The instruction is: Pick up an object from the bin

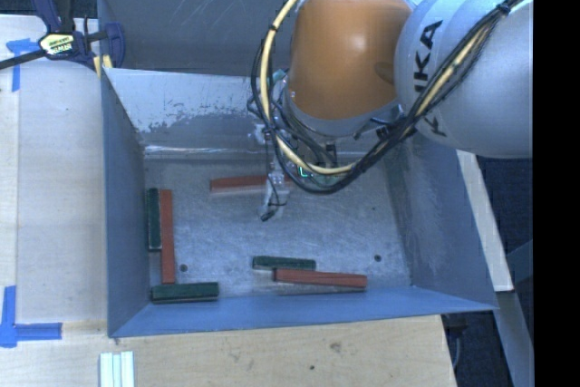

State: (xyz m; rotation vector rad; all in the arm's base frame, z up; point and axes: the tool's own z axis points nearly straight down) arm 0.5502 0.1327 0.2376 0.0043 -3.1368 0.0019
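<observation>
My gripper (272,199) hangs below the orange wrist cover near the middle of the bin, one finger showing, its tip close to the floor. A reddish-brown flat stick (237,185) lies just left of it, its right end by the finger. Nearer the front wall lie a short dark green stick (284,264) and a longer red stick (320,279), side by side. Nothing shows between the fingers.
Along the left wall lie a dark green stick (153,218) and a red stick (167,237), both lengthwise. Another green stick (185,292) rests in the front left corner. The arm and its cables cover the bin's back right part.
</observation>
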